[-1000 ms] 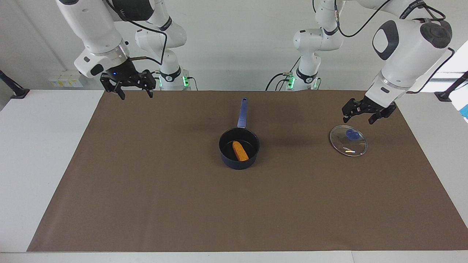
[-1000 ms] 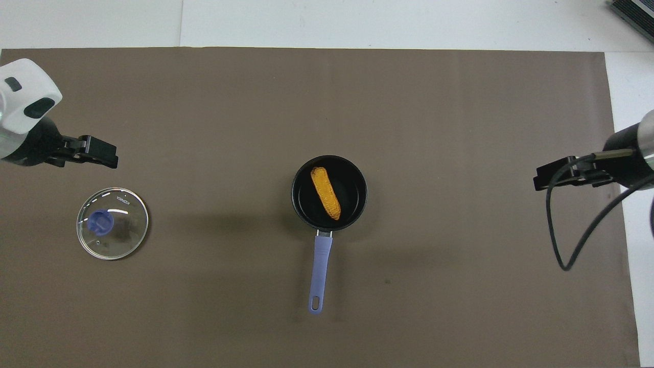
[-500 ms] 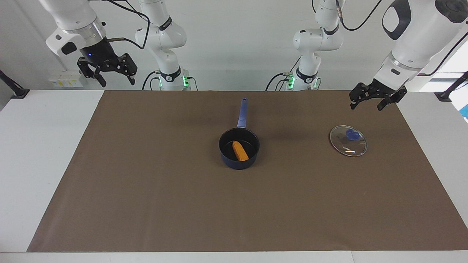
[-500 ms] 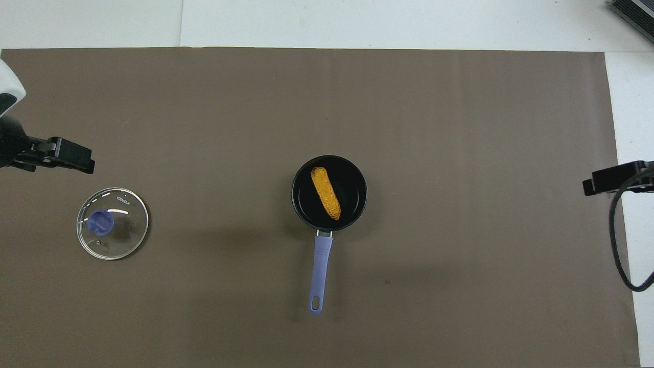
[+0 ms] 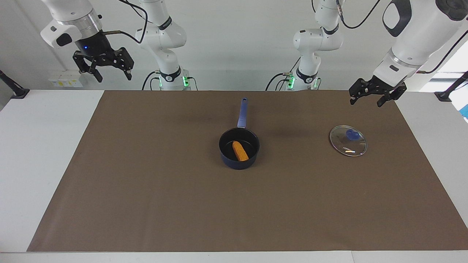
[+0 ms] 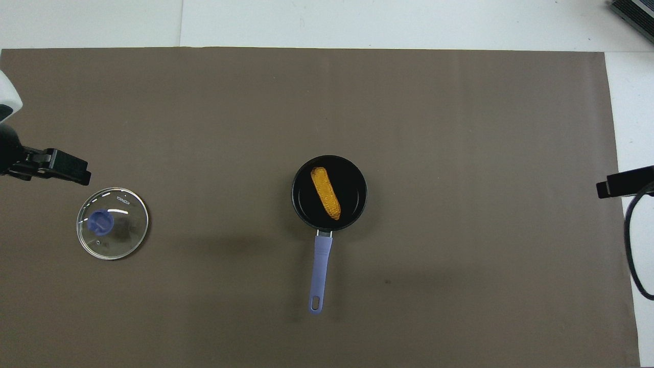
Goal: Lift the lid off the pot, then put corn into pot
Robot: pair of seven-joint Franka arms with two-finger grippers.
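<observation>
Two jobs look done | corn (image 5: 240, 151) in pot (image 5: 239, 148), lid (image 5: 348, 140) on mat | I keep left gripper (image 5: 366, 98) and right gripper (image 5: 103, 67) empty, wide, high, clear of both.

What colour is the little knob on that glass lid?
Blue, on the clear lid; the overhead view shows it best.

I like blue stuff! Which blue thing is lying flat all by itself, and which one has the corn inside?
The glass lid with the blue knob lies alone, toward the left arm's end. The blue pot, mid-mat, holds the corn.
</observation>
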